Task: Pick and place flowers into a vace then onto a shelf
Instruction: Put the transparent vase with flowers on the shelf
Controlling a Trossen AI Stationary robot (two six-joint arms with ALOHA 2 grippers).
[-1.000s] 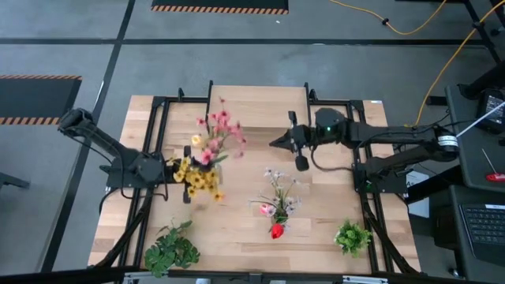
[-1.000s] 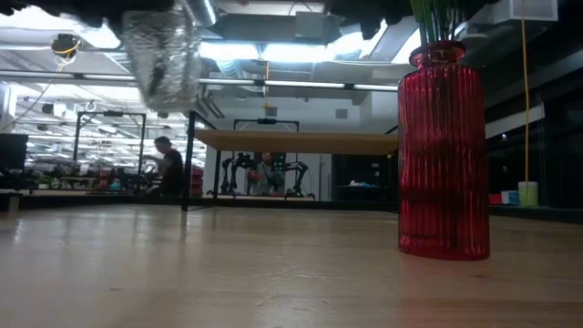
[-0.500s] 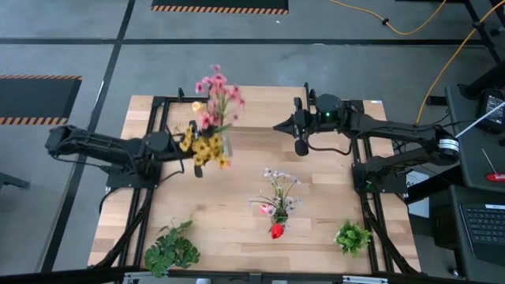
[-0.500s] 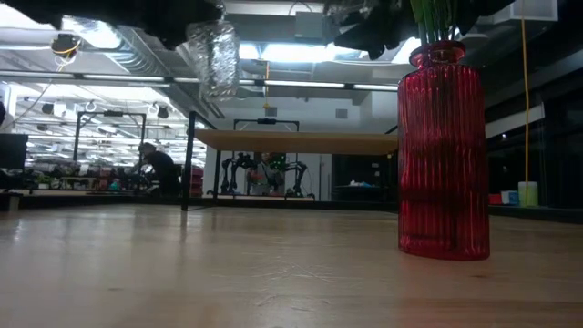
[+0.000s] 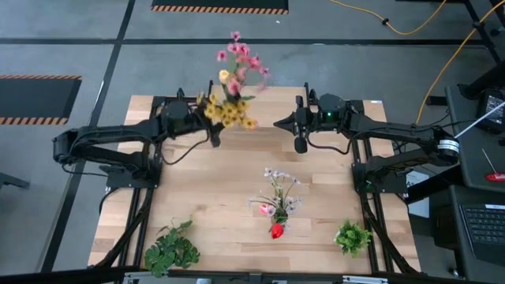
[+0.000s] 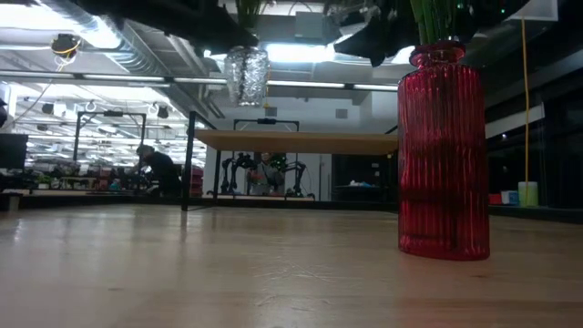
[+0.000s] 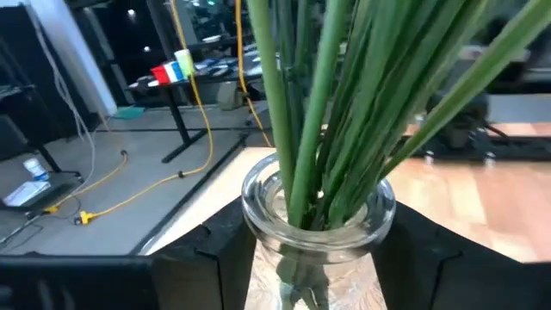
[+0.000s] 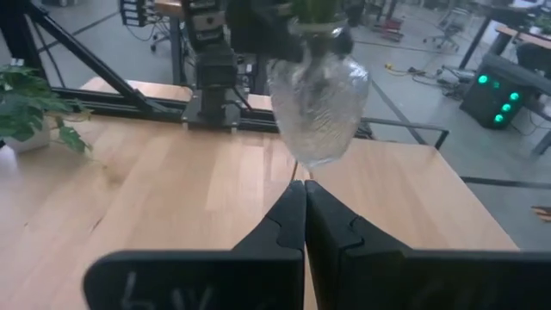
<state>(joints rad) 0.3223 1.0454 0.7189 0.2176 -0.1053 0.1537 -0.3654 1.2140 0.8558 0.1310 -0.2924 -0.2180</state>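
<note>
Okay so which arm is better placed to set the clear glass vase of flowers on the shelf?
Left. The left gripper already grips the clear glass vase of pink and yellow flowers, lifted above the table near the small light-wood shelf. The right gripper is shut and empty.

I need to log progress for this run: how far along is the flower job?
Done: a bunch of flowers stands in the clear glass vase, another in the red vase.
In hand: the left pincer holds the clear vase in the air near the shelf.
Left: setting it down; the right pincer waits shut.
</note>
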